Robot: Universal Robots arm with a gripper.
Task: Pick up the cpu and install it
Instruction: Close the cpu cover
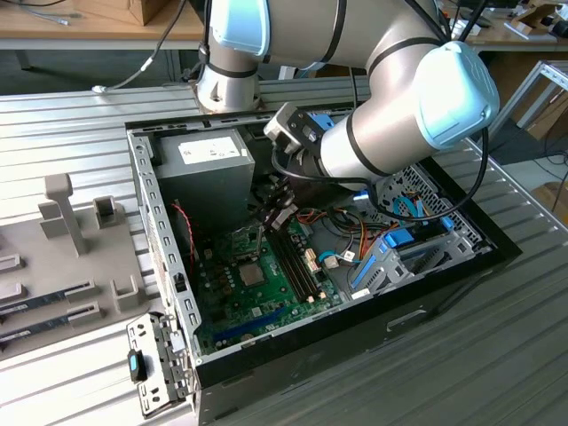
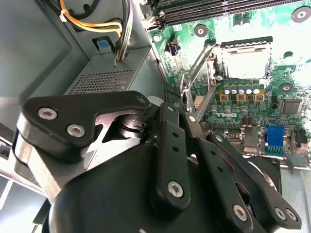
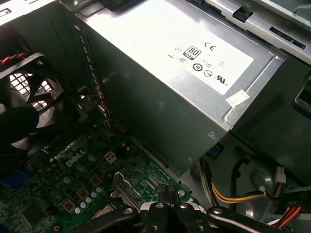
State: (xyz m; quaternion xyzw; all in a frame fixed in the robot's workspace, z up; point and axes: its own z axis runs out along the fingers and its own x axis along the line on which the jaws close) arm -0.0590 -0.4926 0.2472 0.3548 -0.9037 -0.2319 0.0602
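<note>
Over the open computer case, exterior view | arm bent at the elbow, wrist angled down toward the motherboard | gripper beside the power supply, fingers pressed together, nothing visible between them | cpu seated in its socket, retention frame raised, second wrist view

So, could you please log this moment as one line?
pincer: inside open black computer case | over: green motherboard, beside raised thin metal socket lever | square silvery socket: uncovered
</note>
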